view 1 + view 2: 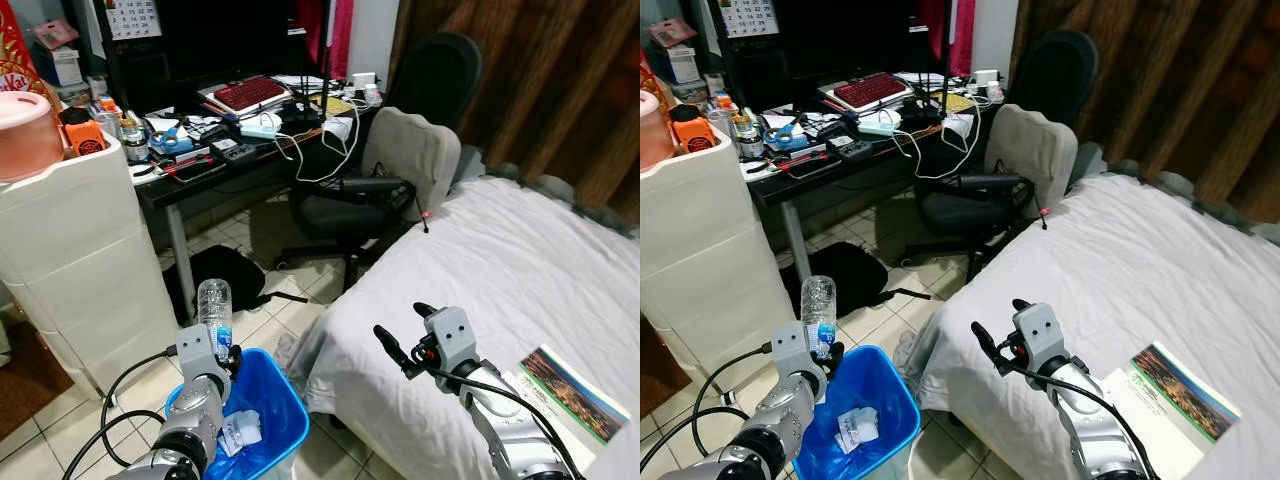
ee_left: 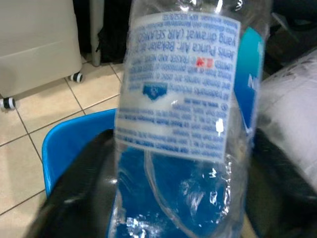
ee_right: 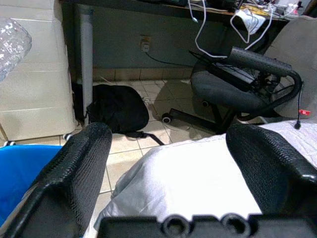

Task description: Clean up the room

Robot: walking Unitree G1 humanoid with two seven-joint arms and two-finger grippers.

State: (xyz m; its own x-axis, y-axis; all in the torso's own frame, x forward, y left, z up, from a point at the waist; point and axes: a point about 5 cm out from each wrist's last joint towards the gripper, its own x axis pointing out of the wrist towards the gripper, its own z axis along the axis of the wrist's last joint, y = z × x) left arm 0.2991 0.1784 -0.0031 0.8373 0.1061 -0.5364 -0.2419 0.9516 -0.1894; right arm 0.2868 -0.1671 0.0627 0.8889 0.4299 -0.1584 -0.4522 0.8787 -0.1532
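Note:
A clear plastic water bottle (image 1: 214, 308) with a blue and white label stands upside down in my left gripper (image 1: 222, 352), which is shut on its lower part. It hangs over the near-left rim of a blue bin (image 1: 272, 400) on the tiled floor. In the left wrist view the bottle (image 2: 183, 109) sits between both black fingers (image 2: 79, 188) above the bin's blue inside. White crumpled trash (image 1: 243, 430) lies in the bin. My right gripper (image 1: 403, 335) is open over the bed's near corner, with nothing between its fingers (image 3: 74, 173).
A bed with a grey sheet (image 1: 520, 270) fills the right side, a magazine (image 1: 575, 392) on its near edge. A grey office chair (image 1: 385, 185) stands by a cluttered black desk (image 1: 215, 160). White drawers (image 1: 75, 260) stand left, a black bag (image 1: 215, 275) on the floor.

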